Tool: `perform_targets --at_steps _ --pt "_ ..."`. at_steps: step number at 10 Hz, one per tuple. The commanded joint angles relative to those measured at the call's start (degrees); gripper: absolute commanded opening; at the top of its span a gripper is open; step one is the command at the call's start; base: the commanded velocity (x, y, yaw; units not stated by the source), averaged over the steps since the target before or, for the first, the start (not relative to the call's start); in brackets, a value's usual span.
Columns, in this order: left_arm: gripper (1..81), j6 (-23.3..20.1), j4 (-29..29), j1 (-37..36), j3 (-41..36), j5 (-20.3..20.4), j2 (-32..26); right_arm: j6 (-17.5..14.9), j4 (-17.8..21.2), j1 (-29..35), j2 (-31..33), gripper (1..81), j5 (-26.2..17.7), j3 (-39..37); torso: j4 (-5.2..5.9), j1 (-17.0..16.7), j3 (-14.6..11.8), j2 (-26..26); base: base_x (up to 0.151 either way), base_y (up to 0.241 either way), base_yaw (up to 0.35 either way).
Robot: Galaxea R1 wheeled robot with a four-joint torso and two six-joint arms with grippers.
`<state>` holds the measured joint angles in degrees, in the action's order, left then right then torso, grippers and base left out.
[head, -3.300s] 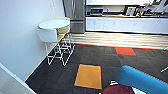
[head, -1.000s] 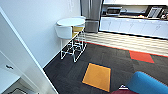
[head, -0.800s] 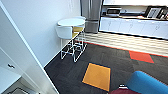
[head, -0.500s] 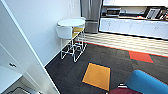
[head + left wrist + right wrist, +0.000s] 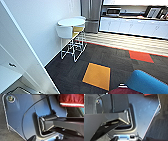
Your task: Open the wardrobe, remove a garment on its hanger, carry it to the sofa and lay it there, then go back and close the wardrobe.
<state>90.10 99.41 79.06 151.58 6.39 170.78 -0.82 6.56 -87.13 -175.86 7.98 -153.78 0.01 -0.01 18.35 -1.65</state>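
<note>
Dark carpet (image 5: 75,72) with orange tile (image 5: 97,75), white wall at 10 o'clock. Sofa (image 5: 147,82) at 4 o'clock; maroon garment (image 5: 122,90) at 5 o'clock touching it, also beside my left wrist (image 5: 71,99). Wardrobe (image 5: 15,72) at 8 o'clock. My hands are open and grip nothing.

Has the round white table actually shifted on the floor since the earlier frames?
No. The round white table keeps its place against the wall and yellow carpet tile; the camera moved.
</note>
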Motion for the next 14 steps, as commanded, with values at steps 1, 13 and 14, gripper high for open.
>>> perform_targets --at_steps 1,13,14 --pt "81.1 -0.1 0.2 -1.0 -0.1 -1.8 -0.3 0.0 -0.1 0.1 -0.6 81.1 -3.9 0.2 0.0 0.0 0.0 0.0 0.0 0.0 0.0" --pt "81.1 -0.1 0.4 -1.0 0.7 -2.0 0.7 0.0 -0.1 0.2 -0.5 81.1 -3.9 0.0 0.0 0.0 0.0 0.0 0.0 0.0 0.221" --pt "81.1 -0.1 0.4 -1.0 0.9 -2.0 0.9 -0.1 -0.1 0.2 -0.5 81.1 -3.9 0.0 0.0 0.0 0.0 0.0 0.0 0.0 0.33"
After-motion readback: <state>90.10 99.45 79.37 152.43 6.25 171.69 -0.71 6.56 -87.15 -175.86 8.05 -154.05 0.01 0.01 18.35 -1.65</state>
